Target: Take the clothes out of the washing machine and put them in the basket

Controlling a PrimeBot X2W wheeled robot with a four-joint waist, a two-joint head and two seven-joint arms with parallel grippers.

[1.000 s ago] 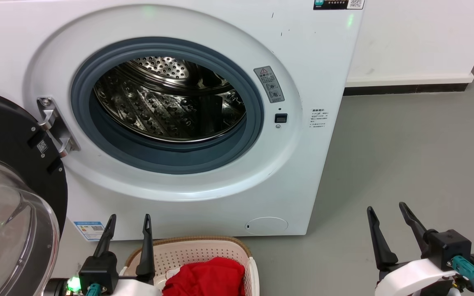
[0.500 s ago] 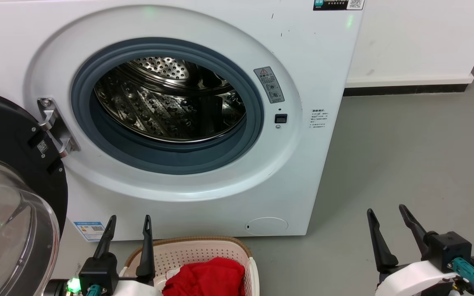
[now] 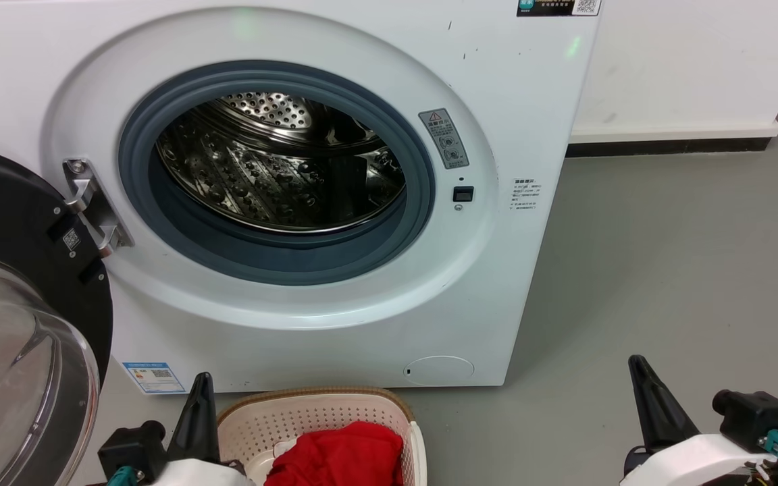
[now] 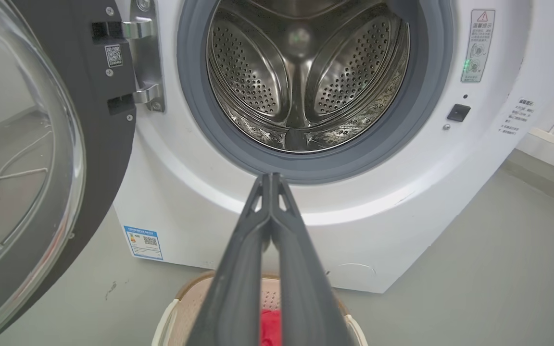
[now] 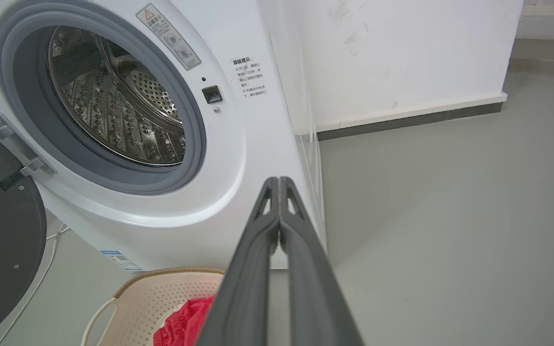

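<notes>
Though near the basket [image 3: 321,413], left fingers [image 4: 245,259] and right fingers [image 5: 255,259] pressed together, open door [image 3: 11,216] alongside.

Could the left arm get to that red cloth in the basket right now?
Probably yes: the left end effector sits right beside the open-topped basket, with nothing over the clothes. It is shut, so it would need to open first.
</notes>
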